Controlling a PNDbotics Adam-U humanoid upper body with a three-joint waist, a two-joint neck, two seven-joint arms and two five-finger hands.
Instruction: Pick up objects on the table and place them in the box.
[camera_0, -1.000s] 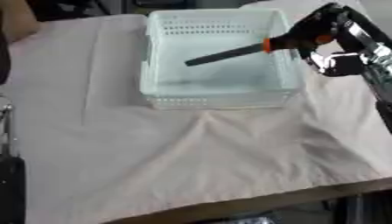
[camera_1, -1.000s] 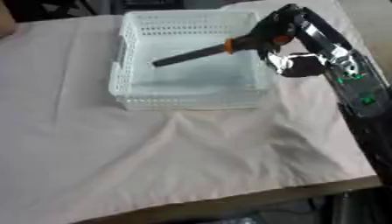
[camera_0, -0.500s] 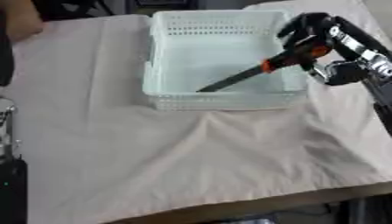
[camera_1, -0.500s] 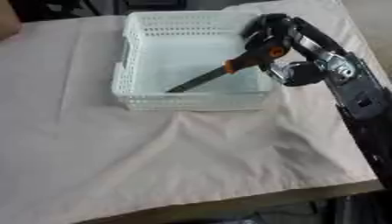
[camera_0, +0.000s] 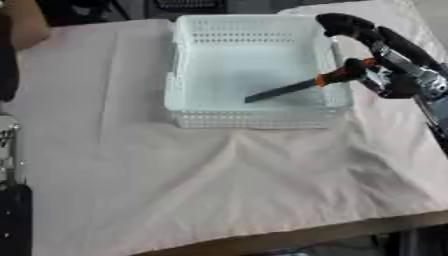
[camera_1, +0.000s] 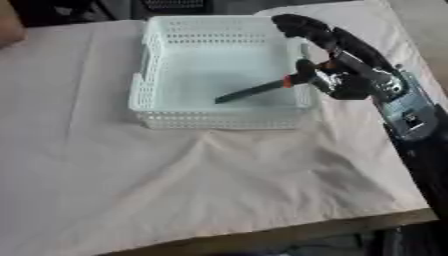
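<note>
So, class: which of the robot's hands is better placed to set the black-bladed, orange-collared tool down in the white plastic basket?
The right hand. It has already opened to release the black-bladed, orange-collared tool, blade angled down inside the white plastic basket. The left hand shows in neither view.

The right hand (camera_1: 337, 82) hides the end of the tool's handle (camera_1: 299, 79).

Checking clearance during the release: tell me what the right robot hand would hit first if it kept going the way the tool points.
Most likely the floor of the white basket. The right robot hand has opened to release the orange-collared tool slanting down-left, tip already low inside; depth is unclear, so contact may be near.
</note>
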